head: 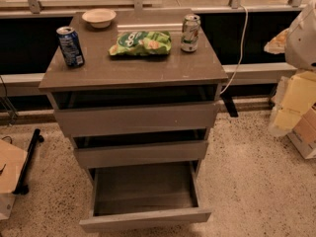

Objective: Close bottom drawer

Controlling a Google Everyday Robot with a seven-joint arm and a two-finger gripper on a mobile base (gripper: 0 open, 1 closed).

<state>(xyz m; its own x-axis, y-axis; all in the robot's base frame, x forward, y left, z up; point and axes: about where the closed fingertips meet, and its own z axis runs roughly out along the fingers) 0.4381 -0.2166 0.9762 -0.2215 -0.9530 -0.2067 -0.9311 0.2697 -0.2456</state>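
Bottom drawer (144,220): is standing pulled far out of the cabinet, its flat front panel lying nearest the camera and its shallow dark box showing empty
Floor (247,181): speckled, is running bare in front of and beside the open drawer
Middle drawer (140,153): is sitting further back than the bottom one, with a dark gap showing above its front
Top drawer (136,118): is sitting just under the worktop, likewise with a dark gap above it
Worktop (133,68): is carrying a blue can (70,45) at the left, a green crisp bag (140,43) in the middle, a pale can (190,32) at the right and a bowl (98,17) at the back
Gripper (284,41): is hanging at the right edge of the view, level with the worktop and well apart from the bottom drawer; it is fully open
Task progress: closing is judged not yet begun; nothing is touching the front panel, so the approach, the contact and the whole push inward are remaining
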